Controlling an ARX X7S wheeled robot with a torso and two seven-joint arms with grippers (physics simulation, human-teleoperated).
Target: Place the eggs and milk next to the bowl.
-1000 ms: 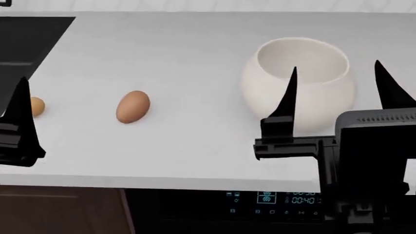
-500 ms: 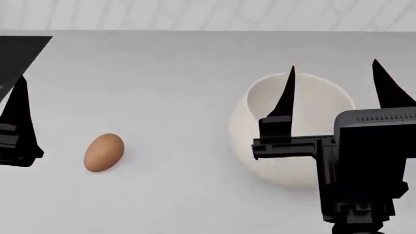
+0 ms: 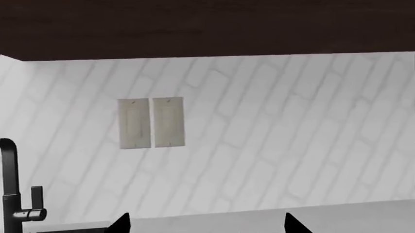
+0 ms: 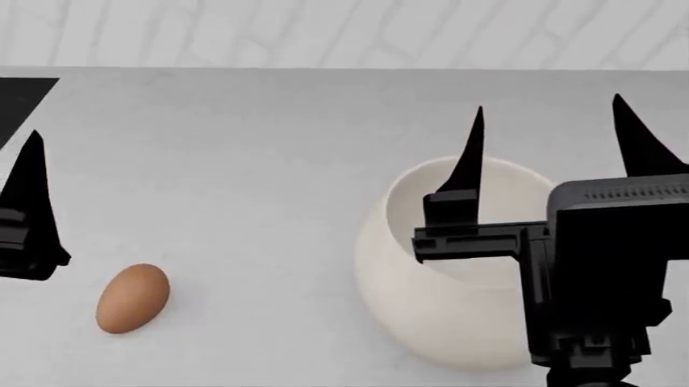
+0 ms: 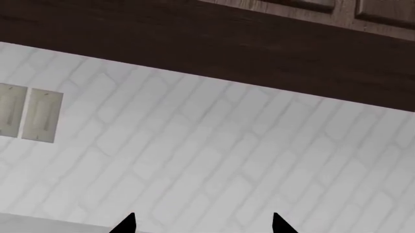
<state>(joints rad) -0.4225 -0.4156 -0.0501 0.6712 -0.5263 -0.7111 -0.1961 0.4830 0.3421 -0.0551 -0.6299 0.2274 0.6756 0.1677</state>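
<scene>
A reddish-brown egg (image 4: 132,297) lies on its side on the pale counter (image 4: 248,161), well apart from the bowl (image 4: 431,322) on its left as my head camera sees it. It is smooth and evenly coloured, tilted a little, nothing touching it. The bowl, cream-white, deep and round-bellied with a thin rim, stands near the counter's front edge, empty as far as I can see into it. The smaller egg and the milk are not in view.

My right gripper (image 4: 547,137) hangs above and in front of the bowl, its two dark fingers spread wide with nothing between them; the bowl's far rim shows through the gap. My left gripper (image 4: 31,193) sits at the picture's edge beyond the egg from the bowl. Only one finger shows there, but the left wrist camera shows two tips (image 3: 122,222) set well apart, so I judge those jaws open and empty too.

Both wrist cameras look level at the white tiled wall (image 5: 214,160) behind the counter, with a pair of switch plates (image 3: 151,122) and a dark faucet (image 3: 11,194) in the left one, and dark cabinets (image 5: 259,53) overhead. That tells me both arms are raised and pointing forward, likely parked clear while I line myself up. No item is yet beside the bowl.
</scene>
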